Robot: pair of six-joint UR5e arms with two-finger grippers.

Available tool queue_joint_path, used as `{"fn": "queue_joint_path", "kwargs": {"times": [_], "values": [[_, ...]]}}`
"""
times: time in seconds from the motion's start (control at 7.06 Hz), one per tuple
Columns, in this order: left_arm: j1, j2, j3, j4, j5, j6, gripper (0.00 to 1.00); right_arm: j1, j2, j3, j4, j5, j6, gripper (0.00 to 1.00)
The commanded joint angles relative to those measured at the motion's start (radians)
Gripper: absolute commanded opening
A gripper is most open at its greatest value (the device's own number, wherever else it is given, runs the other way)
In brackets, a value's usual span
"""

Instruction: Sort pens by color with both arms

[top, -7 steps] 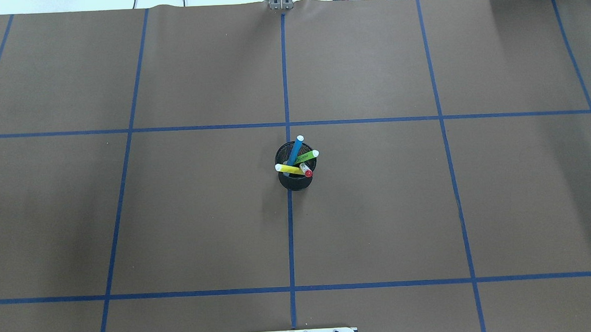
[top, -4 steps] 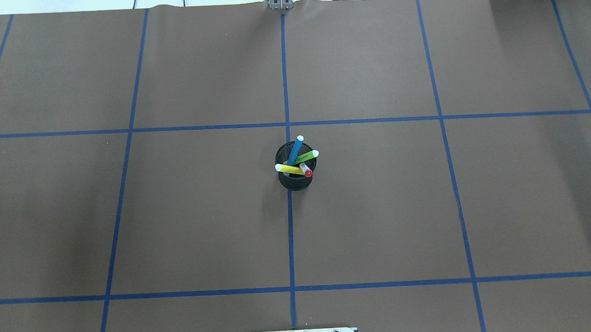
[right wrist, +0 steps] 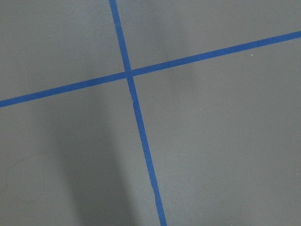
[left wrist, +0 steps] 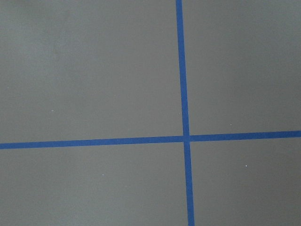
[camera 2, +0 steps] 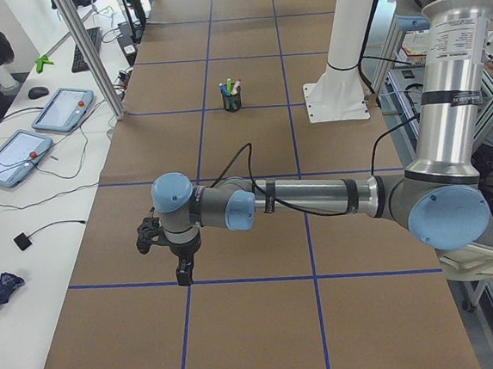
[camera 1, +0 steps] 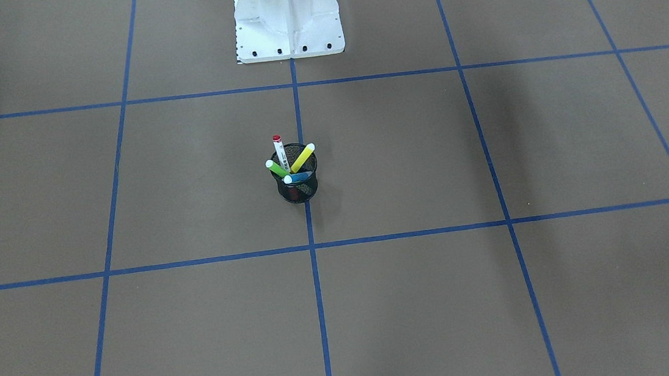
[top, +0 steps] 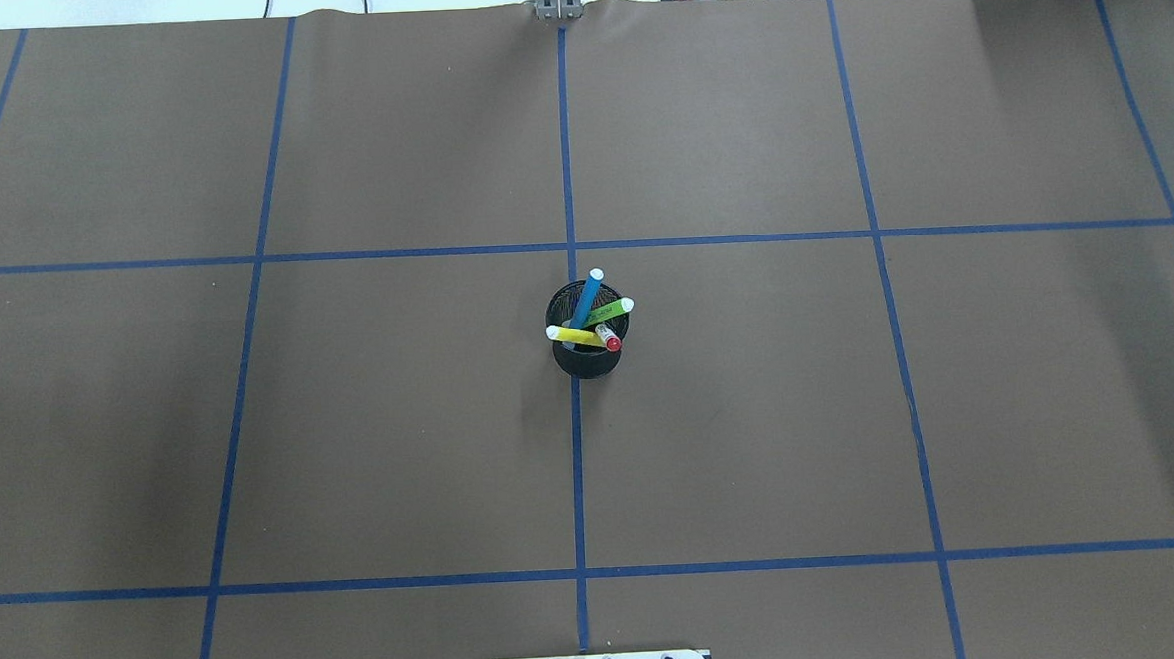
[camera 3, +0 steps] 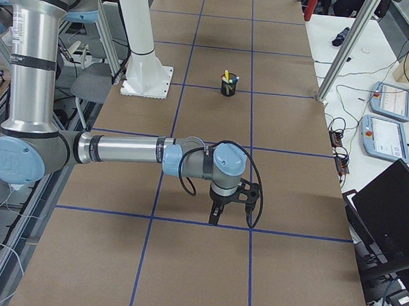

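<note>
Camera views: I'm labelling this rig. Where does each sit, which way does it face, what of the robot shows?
Front-facing: across the table, facing the robot; only its pedestal base shows.
Overhead: behind the robot, looking forward, down; base's edge only.
Exterior left: table's end; left arm near.
Exterior right: opposite end; right arm near.
Left wrist: down at a tape cross; no robot parts.
Right wrist: likewise.
Shared: all exterior views show the mesh cup.
</note>
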Motion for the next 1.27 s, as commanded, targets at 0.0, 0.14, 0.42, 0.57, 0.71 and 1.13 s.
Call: {"fn": "queue_joint_path", "kwargs": {"times": [0.0, 0.14, 0.42, 0.57, 0.71, 1.13], "values": [[0.000, 0.005, -0.005, -0.002, 0.001, -0.006, 1.00, 0.000, -0.003, 0.010, -0.001, 0.000, 0.001, 1.00], [0.003, 0.002, -0.020, -0.003, 0.004, -0.006, 1.00, 0.000, -0.003, 0.028, -0.001, 0.000, 0.001, 1.00], [0.005, 0.004, -0.024, -0.003, -0.008, -0.008, 1.00, 0.000, 0.003, 0.047, 0.004, -0.010, 0.006, 1.00], [0.005, 0.004, -0.024, -0.008, -0.010, -0.008, 1.00, 0.005, 0.073, 0.074, -0.007, -0.003, 0.005, 1.00], [0.005, 0.004, -0.027, -0.012, -0.010, -0.006, 1.00, -0.020, 0.104, 0.106, -0.016, 0.000, 0.005, 1.00], [0.006, -0.030, -0.053, -0.003, -0.048, -0.008, 1.00, -0.046, 0.115, 0.090, -0.014, 0.177, 0.015, 1.00]]}}
